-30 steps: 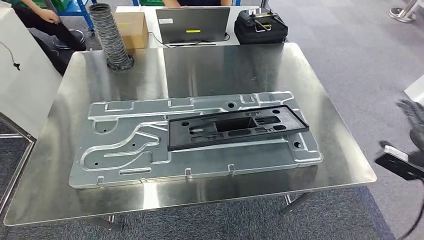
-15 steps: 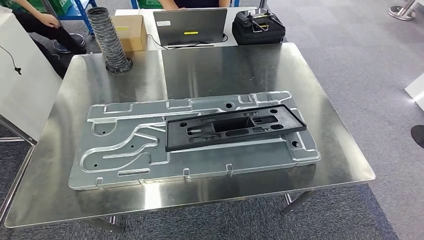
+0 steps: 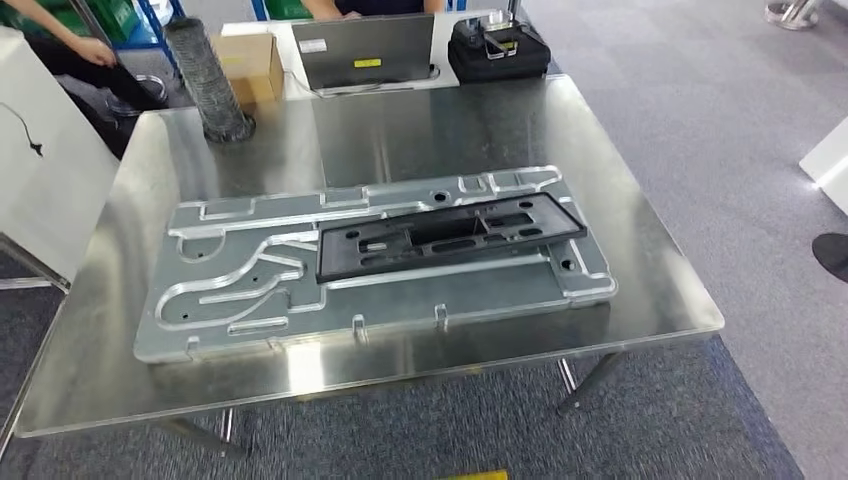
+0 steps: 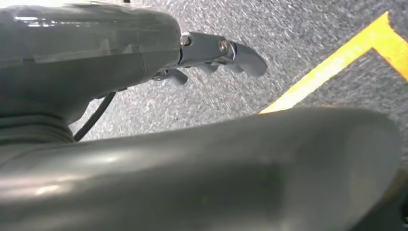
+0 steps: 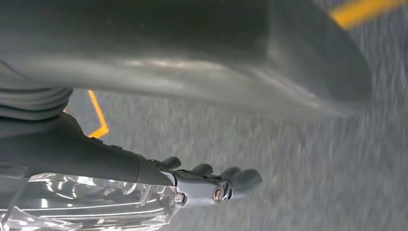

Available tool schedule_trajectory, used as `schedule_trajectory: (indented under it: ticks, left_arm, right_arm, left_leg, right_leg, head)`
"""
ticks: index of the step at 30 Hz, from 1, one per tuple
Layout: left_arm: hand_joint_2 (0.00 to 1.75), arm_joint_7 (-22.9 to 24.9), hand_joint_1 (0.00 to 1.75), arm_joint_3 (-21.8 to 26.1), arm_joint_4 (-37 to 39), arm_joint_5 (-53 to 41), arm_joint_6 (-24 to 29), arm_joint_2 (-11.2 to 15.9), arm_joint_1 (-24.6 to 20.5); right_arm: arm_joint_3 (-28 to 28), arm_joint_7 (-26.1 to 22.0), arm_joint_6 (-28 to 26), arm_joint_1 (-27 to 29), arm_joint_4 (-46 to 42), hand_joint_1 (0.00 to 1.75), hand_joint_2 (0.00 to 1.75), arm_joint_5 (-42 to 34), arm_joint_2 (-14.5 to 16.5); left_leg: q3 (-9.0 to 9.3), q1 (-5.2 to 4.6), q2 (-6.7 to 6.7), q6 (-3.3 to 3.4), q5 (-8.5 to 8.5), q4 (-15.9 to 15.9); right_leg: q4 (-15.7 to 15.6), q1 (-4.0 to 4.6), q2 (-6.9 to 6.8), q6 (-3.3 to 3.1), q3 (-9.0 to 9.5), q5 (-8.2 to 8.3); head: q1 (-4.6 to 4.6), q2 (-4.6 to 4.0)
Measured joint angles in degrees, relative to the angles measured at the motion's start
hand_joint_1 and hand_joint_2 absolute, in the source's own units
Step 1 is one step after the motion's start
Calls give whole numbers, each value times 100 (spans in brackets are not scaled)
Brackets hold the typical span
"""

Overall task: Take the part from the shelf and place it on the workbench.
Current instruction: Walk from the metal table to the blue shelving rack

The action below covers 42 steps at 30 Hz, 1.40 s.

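Both arms hang by the floor now; the left hand (image 4: 211, 53) holds nothing, fingers loosely apart, and the right hand (image 5: 211, 185) likewise, above grey carpet (image 4: 308, 43) with yellow tape (image 4: 332, 62); the view has pulled back and swung, so the robot looks to be stepping away; the black part (image 3: 445, 235) lies on the metal plate (image 3: 250, 290) mid-table (image 3: 640, 300), placed; laptop (image 3: 365, 50) at twelve o'clock.
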Motion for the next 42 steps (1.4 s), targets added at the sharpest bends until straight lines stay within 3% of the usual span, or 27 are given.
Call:
schedule_trajectory:
  ticks: [2,3,6,7,8,9,10,12,14,16,18,19,21,22,23,24,25,26,28,30,33,35,37,38,39,40,42]
  left_arm:
    - [0,15,0,-1,1,-9,-32,8,-6]
    - [0,21,0,-2,1,-14,-42,10,-13]
    - [0,36,0,-4,2,-35,-55,18,-13]
    - [0,42,0,-4,2,-43,-58,21,-5]
    - [0,46,0,-4,2,-50,-60,24,-1]
    - [0,51,0,-4,2,-54,-60,26,2]
    - [0,55,0,-4,2,-55,-60,27,2]
    - [0,63,0,-4,1,-59,-56,30,2]
    - [0,69,0,-7,0,-66,-52,38,0]
    - [0,80,0,-11,0,-81,-57,45,1]
    - [0,99,0,-25,0,-107,-74,59,7]
    - [0,112,0,-36,0,-120,-86,68,12]
    - [0,131,0,-58,0,-134,-108,84,9]
    - [0,137,0,-64,0,-139,-114,91,7]
    - [0,140,0,-70,0,-143,-119,97,5]
    - [0,144,0,-74,0,-145,-121,103,3]
    - [0,148,0,-78,0,-146,-123,108,2]
    - [0,149,0,-81,0,-148,-125,110,-2]
    - [0,150,0,-86,-1,-148,-124,117,-21]
    - [0,158,0,-88,-2,-151,-124,121,-31]
    - [0,193,0,-90,-2,-168,-139,126,-25]
    - [0,203,0,-92,-2,-173,-148,127,-29]
    - [0,210,0,-93,-2,-177,-152,127,-29]
    - [0,216,0,-94,-2,-179,-155,127,-28]
    - [0,223,0,-94,-2,-181,-158,127,-27]
    - [0,229,0,-95,-2,-184,-162,127,-28]
    - [0,235,0,-97,-2,-189,-167,127,-31]
  right_arm:
    - [-1,-50,69,-19,147,0,0,44,50]
    - [-1,-67,86,-22,204,0,0,63,72]
    - [-1,-109,136,-48,325,0,0,118,101]
    - [-1,-123,156,-57,358,0,0,134,105]
    - [-1,-137,171,-62,387,0,0,146,110]
    - [-1,-150,183,-65,414,0,0,157,115]
    - [1,-162,192,-68,433,0,0,167,119]
    - [9,-203,232,-94,459,0,0,196,125]
    - [20,-241,271,-128,484,0,0,219,135]
    - [24,-253,285,-140,508,0,0,226,148]
    - [27,-252,301,-147,532,0,0,231,172]
    - [31,-252,310,-151,541,0,0,232,183]
    - [46,-257,335,-154,554,0,0,235,197]
    - [55,-262,350,-152,557,0,0,237,200]
    - [62,-268,365,-151,562,0,0,240,203]
    - [68,-276,379,-152,567,0,0,243,204]
    - [75,-283,400,-152,574,0,0,246,208]
    - [81,-290,423,-153,581,0,0,248,213]
    - [94,-298,469,-154,594,0,0,245,228]
    - [104,-302,490,-158,601,0,0,242,240]
    - [112,-309,503,-159,607,0,0,240,246]
    - [114,-313,519,-153,612,0,0,241,252]
    - [119,-314,552,-154,618,0,0,244,257]
    - [122,-314,566,-154,619,0,0,245,258]
    - [125,-313,576,-154,621,0,0,246,258]
    - [130,-313,579,-154,622,0,0,246,258]
    - [140,-312,581,-161,624,0,0,247,258]
  left_leg:
    - [-62,23,25,62,116,-27]
    - [-119,41,39,93,188,-46]
    - [-337,57,71,127,365,-52]
    - [-411,57,79,117,417,-42]
    - [-487,58,87,105,466,-27]
    - [-566,60,91,89,514,-6]
    - [-639,63,93,73,552,17]
    - [-754,62,93,27,617,72]
    - [-803,61,95,-41,689,91]
    - [-821,67,94,-116,777,73]
    - [-899,81,76,-178,661,172]
    - [-977,85,66,-202,448,368]
    - [-1180,96,56,-236,-145,1070]
    - [-1256,98,56,-247,-361,1459]
    - [-1274,98,56,-253,-450,1731]
    - [-1211,98,56,-254,-417,1828]
    - [-1044,98,56,-249,-290,1717]
    - [-775,98,54,-236,-128,1393]
    - [-162,88,35,-192,-20,501]
    - [102,68,16,-144,-79,22]
    - [21,76,45,-34,32,-28]
    - [-90,95,75,50,158,-57]
    - [-245,82,84,77,278,-49]
    - [-325,76,90,74,338,-39]
    - [-410,71,96,67,396,-24]
    - [-496,68,99,58,451,-3]
    - [-642,64,100,35,543,44]
  right_leg:
    - [28,-14,0,61,-41,-17]
    - [164,-23,-4,93,-104,-178]
    - [1162,-75,-22,196,-396,-1024]
    - [1481,-92,-30,224,-436,-1183]
    - [1633,-108,-37,243,-389,-1215]
    - [1604,-124,-45,256,-247,-1154]
    - [1339,-135,-50,258,0,-1021]
    - [472,-135,-58,236,624,-875]
    - [-70,-98,-52,162,955,-881]
    - [-126,-71,-42,67,929,-838]
    - [-155,-83,-59,-32,844,-737]
    - [-169,-91,-68,-78,783,-674]
    - [-163,-78,-78,-133,639,-559]
    - [-153,-67,-81,-140,561,-505]
    - [-140,-58,-83,-140,480,-451]
    - [-122,-52,-84,-137,398,-402]
    - [-96,-48,-82,-129,312,-354]
    - [-64,-48,-77,-116,233,-313]
    - [7,-41,-71,-71,104,-243]
    - [40,-38,-71,-8,44,-161]
    - [68,-50,-63,93,-5,-122]
    - [448,-68,-59,142,-142,-533]
    - [1211,-87,-62,180,-348,-1115]
    - [1544,-92,-64,195,-400,-1254]
    - [1732,-93,-65,200,-379,-1259]
    - [1720,-92,-66,195,-259,-1145]
    - [1118,-87,-66,152,262,-843]
  head:
    - [0,-1]
    - [0,-1]
    - [0,-1]
    - [-1,-1]
    - [-1,-1]
    - [-1,-1]
    - [-1,-1]
    - [0,-1]
    - [-4,-1]
    - [-7,-1]
    - [-7,-1]
    - [-7,-1]
    - [-7,-1]
    - [-7,-1]
    - [-7,-1]
    - [-7,-1]
    - [-7,-1]
    - [-7,-1]
    - [-8,-1]
    - [-8,0]
    - [-8,0]
    - [-7,-1]
    - [-7,-1]
    - [-7,-1]
    - [-7,-1]
    - [-7,-1]
    - [-7,-1]
